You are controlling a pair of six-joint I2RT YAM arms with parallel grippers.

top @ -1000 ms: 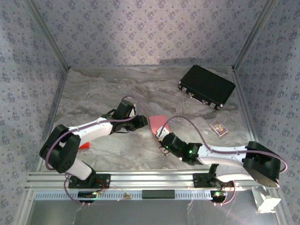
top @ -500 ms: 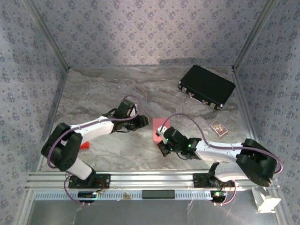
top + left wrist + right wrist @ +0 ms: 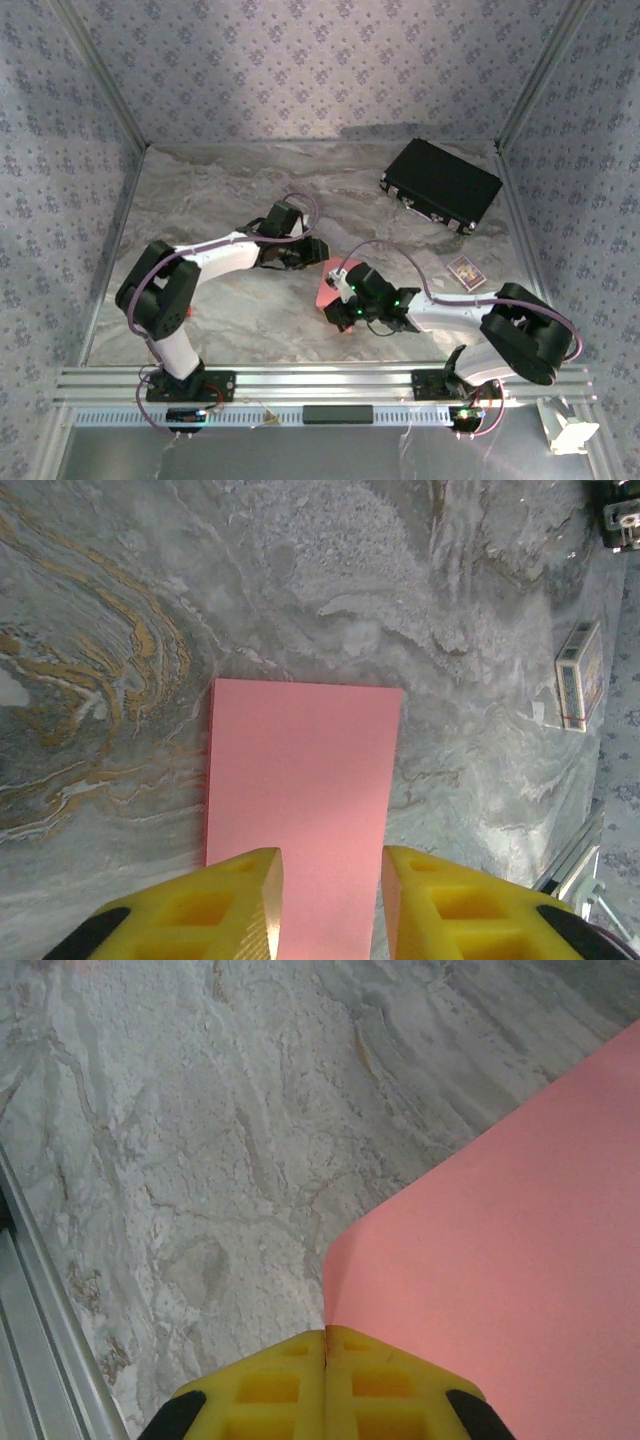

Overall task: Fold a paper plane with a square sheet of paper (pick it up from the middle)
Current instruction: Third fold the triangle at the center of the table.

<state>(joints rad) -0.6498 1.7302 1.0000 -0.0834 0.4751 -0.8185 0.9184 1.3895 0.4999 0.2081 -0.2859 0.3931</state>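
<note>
The marble-patterned table (image 3: 200, 190) carries both arms, which reach inward and meet near its centre. The left arm (image 3: 215, 255) extends from the near left to the right; the right arm (image 3: 455, 318) extends from the near right to the left. A black rectangular case (image 3: 441, 185) lies closed at the far right corner of the table, well apart from both grippers. The salmon-pink sheet of paper (image 3: 326, 290) sits between the two grippers, near the middle of the table. In the left wrist view the sheet of paper (image 3: 305, 770) appears as a flat rectangle, longer than it is wide, lying on the table. The left gripper (image 3: 332, 865) is positioned at the far end of the sheet with its yellow fingers (image 3: 240, 890) apart; contact with the paper cannot be determined. The right gripper (image 3: 326, 1338) has its fingers pressed together and clamped on the sheet's edge (image 3: 520, 1240), which curves up off the table at that point. A small card box (image 3: 466, 272) lies on the table to the right of the paper, separate from it.
</note>
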